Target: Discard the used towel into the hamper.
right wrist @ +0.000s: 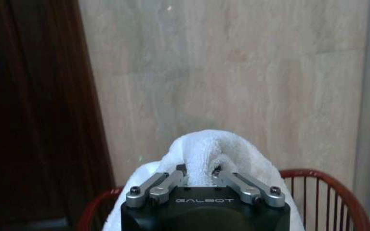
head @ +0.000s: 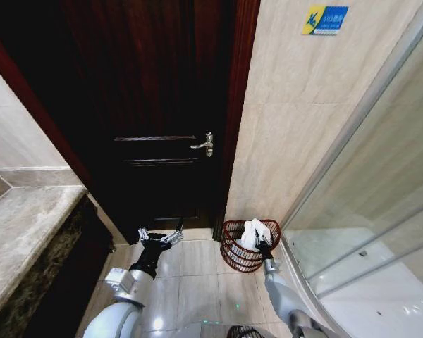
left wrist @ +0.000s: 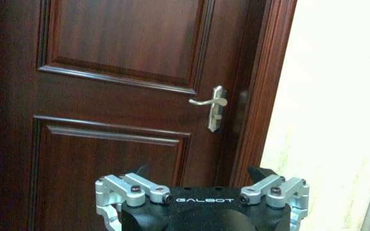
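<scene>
Directly above the hamper [head: 249, 245], at its rim, the right gripper [head: 261, 243] holds the white towel [head: 253, 233] with jaws closed on the fold, the cloth hanging into the basket. The left gripper [head: 161, 237] hovers well aside by the door [head: 162, 105], jaws open.

hamper [head: 241, 255] right of door [head: 155, 105], towel [head: 252, 232] over hamper

Bathroom: dark wood panelled door [head: 155, 141] with silver lever handle [head: 204, 144]; beige tiled walls [head: 296, 120]; pale tiled floor [head: 190, 282]; stone surface [head: 21, 225]; glass shower enclosure [head: 381, 211]; blue wall sign [head: 325, 19].
</scene>
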